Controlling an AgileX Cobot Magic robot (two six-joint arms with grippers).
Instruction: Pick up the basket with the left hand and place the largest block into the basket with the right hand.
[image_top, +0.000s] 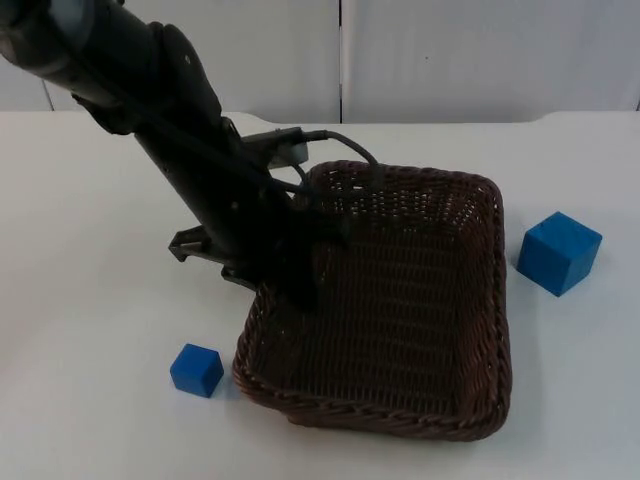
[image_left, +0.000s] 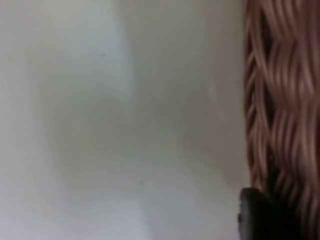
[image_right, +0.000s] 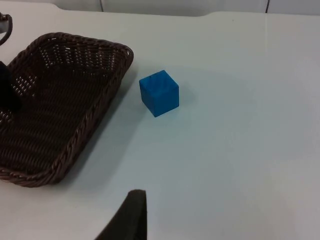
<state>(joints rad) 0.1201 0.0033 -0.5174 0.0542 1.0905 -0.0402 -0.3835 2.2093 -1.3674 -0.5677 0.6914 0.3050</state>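
Top view: a dark brown wicker basket (image_top: 400, 320) sits on the white table (image_top: 90, 300). The left arm reaches down from the upper left, and the left gripper (image_top: 296, 285) is at the basket's left rim, one finger inside the wall and the rest outside it. Whether the fingers are pinching the rim or only straddling it cannot be told. A small blue block (image_top: 196, 370) lies on the table just outside the basket's near left corner, on the outer side of those fingers. A large blue block (image_top: 559, 252) stands on the far side of the basket from the fingers, just beside its right wall and not touching it.

Left wrist view: the woven basket wall (image_left: 280, 100) runs right alongside a black fingertip (image_left: 252, 212), with bare table on the fingertip's other side.

Right wrist view: the right gripper hovers above the table with one black fingertip (image_right: 131, 217) visible; its finger spread cannot be told. The large block (image_right: 159, 93) lies well ahead of that fingertip, beside the basket (image_right: 55, 105).
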